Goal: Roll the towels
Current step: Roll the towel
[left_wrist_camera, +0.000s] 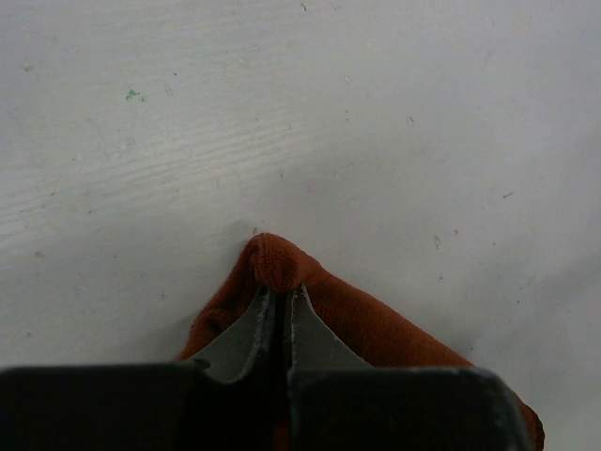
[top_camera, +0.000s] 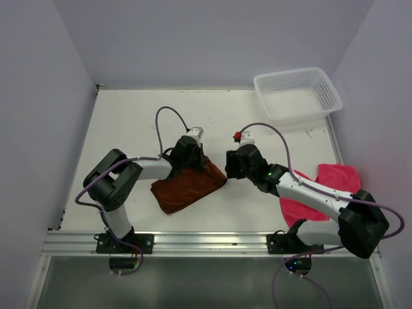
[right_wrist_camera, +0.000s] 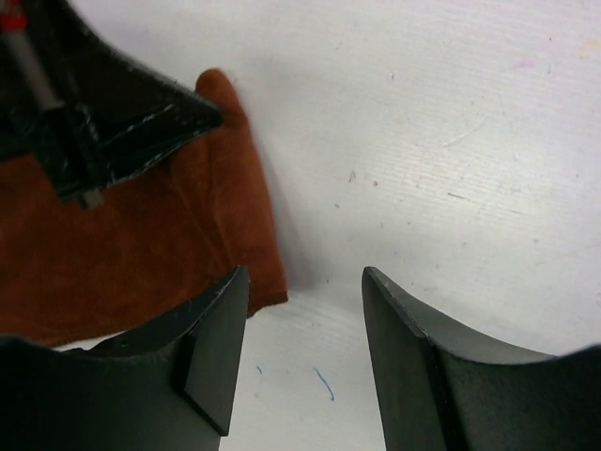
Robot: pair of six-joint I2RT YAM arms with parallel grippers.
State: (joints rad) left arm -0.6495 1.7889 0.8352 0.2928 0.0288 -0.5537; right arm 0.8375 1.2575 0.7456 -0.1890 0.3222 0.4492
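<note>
The rust-brown towel [top_camera: 183, 188] lies mostly flat on the white table in front of the left arm. My left gripper [left_wrist_camera: 280, 289] is shut on its far corner, and the rust-brown towel [left_wrist_camera: 376, 324] bunches up round the tips. My right gripper [right_wrist_camera: 303, 277] hangs open just right of the rust-brown towel's [right_wrist_camera: 141, 244] edge, with the towel's corner in view between its fingers. In the right wrist view the left gripper [right_wrist_camera: 141, 122] presses on the cloth. The pink towel [top_camera: 339, 176] lies at the right, partly hidden under the right arm. In the top view the right gripper [top_camera: 228, 168] sits at the brown towel's right corner.
A white mesh basket [top_camera: 297, 95] stands at the far right corner of the table [top_camera: 129, 122]. Grey walls close in the left, back and right sides. A metal rail [top_camera: 206, 241] runs along the near edge.
</note>
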